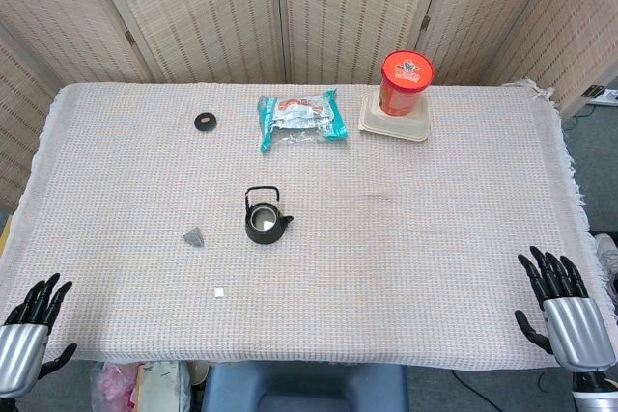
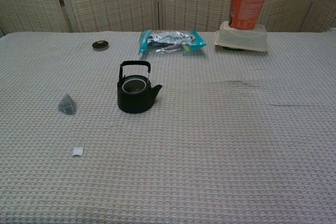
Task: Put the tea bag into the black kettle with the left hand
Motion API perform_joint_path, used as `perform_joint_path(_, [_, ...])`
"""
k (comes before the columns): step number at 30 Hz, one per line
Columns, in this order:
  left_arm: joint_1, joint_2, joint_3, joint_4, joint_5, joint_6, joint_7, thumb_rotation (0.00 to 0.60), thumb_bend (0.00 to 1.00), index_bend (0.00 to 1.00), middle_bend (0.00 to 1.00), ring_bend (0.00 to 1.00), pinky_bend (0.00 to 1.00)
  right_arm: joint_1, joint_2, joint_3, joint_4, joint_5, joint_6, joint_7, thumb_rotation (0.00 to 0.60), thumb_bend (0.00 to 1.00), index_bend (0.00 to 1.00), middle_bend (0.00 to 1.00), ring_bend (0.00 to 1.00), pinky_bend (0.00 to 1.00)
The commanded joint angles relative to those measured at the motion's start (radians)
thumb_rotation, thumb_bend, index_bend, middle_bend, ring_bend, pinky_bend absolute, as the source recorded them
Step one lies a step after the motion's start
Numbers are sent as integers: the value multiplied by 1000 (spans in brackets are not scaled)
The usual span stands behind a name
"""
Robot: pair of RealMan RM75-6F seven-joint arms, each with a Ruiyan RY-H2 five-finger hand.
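A small grey pyramid tea bag (image 1: 195, 236) (image 2: 66, 104) lies on the cloth, its string running to a white paper tag (image 1: 219, 291) (image 2: 77, 151) nearer the front edge. Just right of it stands the black kettle (image 1: 265, 220) (image 2: 135, 89), lid off, handle up, spout pointing right. My left hand (image 1: 31, 330) hangs off the front left corner of the table, fingers spread, holding nothing. At the front right corner my right hand (image 1: 563, 309) is likewise spread and empty. Neither hand shows in the chest view.
The kettle's round black lid (image 1: 205, 122) (image 2: 100, 45) lies at the back left. A teal snack packet (image 1: 301, 118) (image 2: 170, 41) sits behind the kettle. A red tub (image 1: 404, 83) (image 2: 248, 4) stands on a cream lidded box (image 1: 394, 121) (image 2: 242, 40) at the back right. Folding screens close the back.
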Motion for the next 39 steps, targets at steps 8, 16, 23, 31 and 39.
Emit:
perform_joint_path(8, [-42, -6, 0, 11, 54, -27, -41, 600, 210, 0, 19, 43, 332, -1, 9, -1, -1, 0, 2, 17, 600, 268, 0, 0, 0, 0])
perform_joint_path(16, [-207, -16, -20, -11, 199, -127, -156, 600, 210, 266, 1000, 999, 1000, -14, 19, 1, 4, -20, 46, 58, 600, 269, 0, 0, 0, 0])
perform_joint_path(23, [-355, -19, -57, -194, 16, -462, -106, 600, 231, 363, 1000, 1000, 1000, -52, 34, 21, 31, -38, 161, 160, 600, 269, 0, 0, 0, 0])
perform_joint_path(31, [-422, -155, -128, -196, -174, -558, 70, 600, 264, 415, 1000, 1000, 1000, -72, 35, 19, 68, -63, 211, 224, 600, 268, 0, 0, 0, 0])
perform_joint_path(39, [-454, -249, -154, -185, -279, -561, 159, 600, 313, 442, 1000, 1000, 1000, -87, 35, 16, 83, -84, 246, 242, 600, 268, 0, 0, 0, 0])
